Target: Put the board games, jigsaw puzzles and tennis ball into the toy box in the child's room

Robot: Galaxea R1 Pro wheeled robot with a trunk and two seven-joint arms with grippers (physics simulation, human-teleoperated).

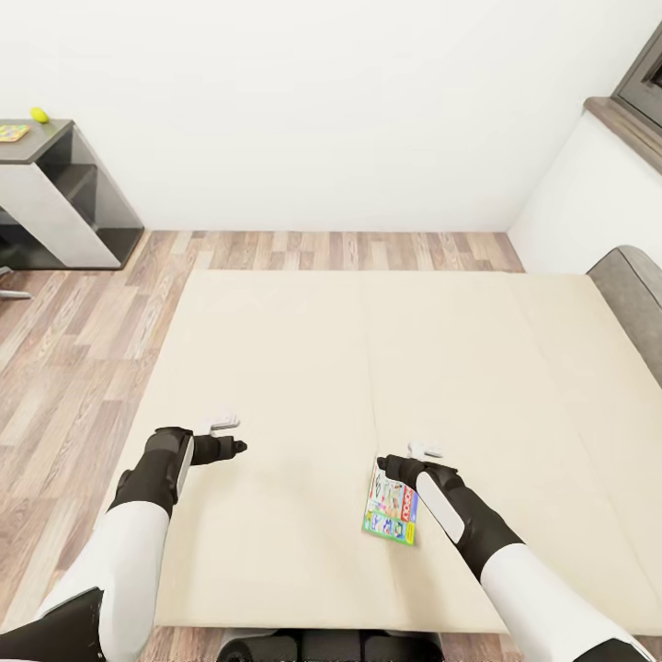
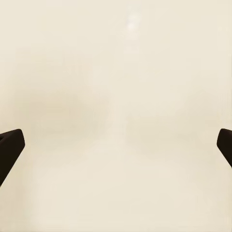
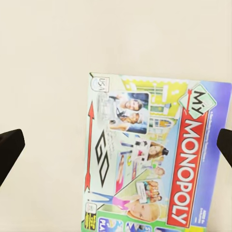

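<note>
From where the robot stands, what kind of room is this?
Most likely a bedroom, perhaps a child's: a wide beige bed on wood-plank floor, a Monopoly box lying on it, and a grey desk in the corner.

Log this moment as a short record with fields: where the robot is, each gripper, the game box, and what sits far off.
place: at the bed, arms over the beige mattress
left gripper: open, bare mattress below
right gripper: open, above the Monopoly box, not gripping it
Monopoly box: flat on the mattress, face up
far left: table with tennis ball and jigsaw puzzle
</note>
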